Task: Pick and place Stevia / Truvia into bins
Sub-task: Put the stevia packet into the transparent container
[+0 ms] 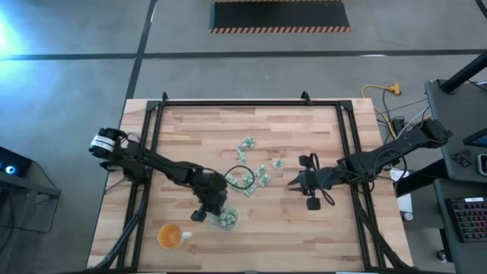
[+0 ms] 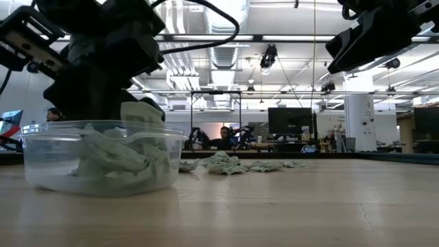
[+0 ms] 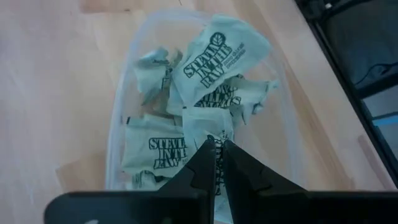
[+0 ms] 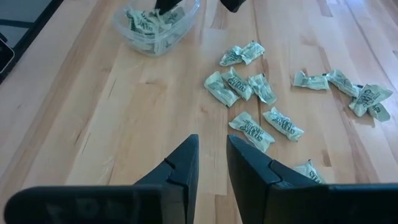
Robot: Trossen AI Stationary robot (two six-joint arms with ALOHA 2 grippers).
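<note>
Bin: From my station I saw the clear tub point(image 2: 103, 156) nearest the low camera, at the table's front left of centre, just beside the orange cup point(image 1: 169, 236); its long axis ran away from the left wrist camera.
Bin contents: It already held a heap of Stevia packets point(image 3: 158, 151), lying at mixed angles.
Left gripper: The left gripper point(image 3: 217, 149) hung over the tub with its fingertips clenched on one packet point(image 3: 207, 127), which stood up from the tips, print facing the wrist camera.
Loose packets: Beyond the tub I saw more packets scattered point(image 4: 250, 87) mid-table, crumpled and pointing every which way.
Right gripper: The right gripper point(image 4: 210, 152) hovered above bare wood near that scatter, jaws a narrow gap apart, grasping nothing.
Table: The wooden top point(image 1: 198, 125) lay inside a black frame.
</note>
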